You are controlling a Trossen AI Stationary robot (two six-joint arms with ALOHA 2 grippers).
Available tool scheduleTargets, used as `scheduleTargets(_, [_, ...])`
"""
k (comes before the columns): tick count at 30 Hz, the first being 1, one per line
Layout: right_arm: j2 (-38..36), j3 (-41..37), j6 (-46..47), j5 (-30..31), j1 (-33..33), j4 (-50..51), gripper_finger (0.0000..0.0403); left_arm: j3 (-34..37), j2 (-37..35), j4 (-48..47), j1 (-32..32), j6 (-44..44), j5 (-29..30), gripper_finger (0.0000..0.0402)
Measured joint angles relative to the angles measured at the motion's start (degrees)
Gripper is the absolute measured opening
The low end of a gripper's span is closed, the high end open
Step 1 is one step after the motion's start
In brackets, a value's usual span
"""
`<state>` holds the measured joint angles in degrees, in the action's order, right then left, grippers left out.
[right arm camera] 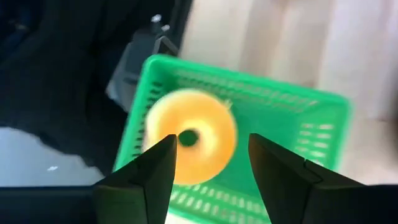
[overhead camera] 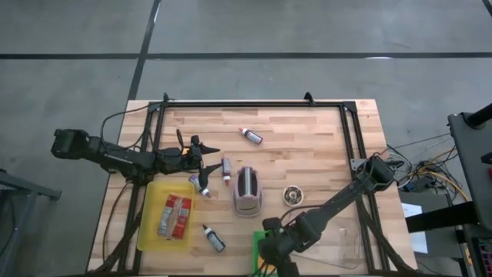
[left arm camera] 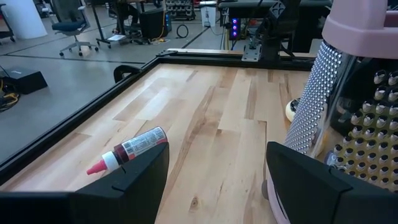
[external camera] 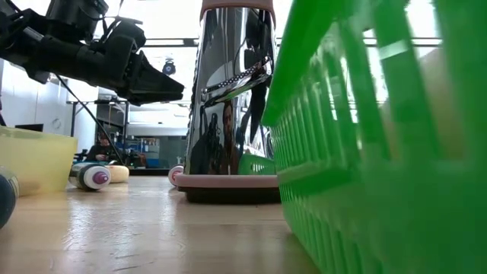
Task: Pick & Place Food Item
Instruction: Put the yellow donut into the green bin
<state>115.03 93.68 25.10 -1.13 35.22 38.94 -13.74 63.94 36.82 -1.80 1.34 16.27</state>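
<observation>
Doughnut [right arm camera: 191, 144], yellow-glazed and ringed, lies inside my green basket [right arm camera: 311, 134], which sits at the bottom centre of the high view by the surface's [overhead camera: 307, 146] near edge. My right hand [right arm camera: 208, 158] hangs over it with fingers spread, gripping nothing. Just above the basket in the high view stands the metal grater [overhead camera: 247, 191], with a yellow tray [overhead camera: 150, 219] to its left. My left hand [overhead camera: 206, 150] hovers at centre left, fingers apart and empty, near a red-tipped bottle [left arm camera: 127, 151]
</observation>
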Motion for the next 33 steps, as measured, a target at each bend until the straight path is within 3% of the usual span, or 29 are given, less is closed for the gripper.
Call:
scheduleTargets(7, [-2.87, 3.42, -1.97, 9.87, 0.02, 8.05, 0.0199, 0.01, 0.01, 0.0, 0.02, -0.01, 0.0, 0.0272])
scheduleTargets(20, [-9.88, 2.66, -2.11, 25.38, -2.59, 26.27, 0.0199, 0.24, 0.0, 0.0, 0.02, 0.0, -0.15, 0.0272])
scheduleTargets(33, [-10.82, -2.65, 0.22, 27.04, -9.18, 36.06, 0.0199, 0.81, 0.02, 0.0, 0.02, 0.02, -0.06, 0.0272])
